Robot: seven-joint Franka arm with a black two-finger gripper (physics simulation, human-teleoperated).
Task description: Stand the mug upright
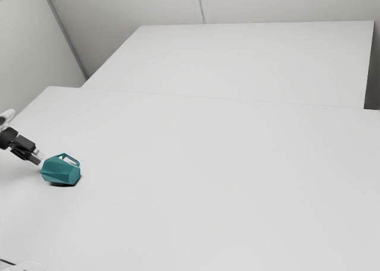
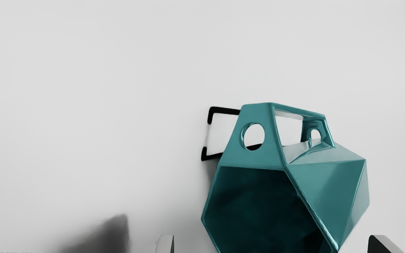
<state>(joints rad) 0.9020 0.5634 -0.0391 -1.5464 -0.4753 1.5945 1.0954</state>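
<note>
At the exterior view's left, my gripper (image 1: 39,158) reaches down toward the teal faceted mug (image 1: 60,172). The mug lies on its side on the white table, its handle uppermost. In the wrist view the hollow mouth of the mug (image 2: 329,182) faces my hand, with the handle standing above the body. My gripper (image 2: 271,244) is open, one fingertip on each side of the mug's mouth, with gaps between them and the mug.
The white table (image 1: 208,182) stretches out to the exterior view's right. Behind it stands another white surface (image 1: 237,60), with pale walls beyond. A white object (image 1: 27,266) sits at the exterior view's lower left corner.
</note>
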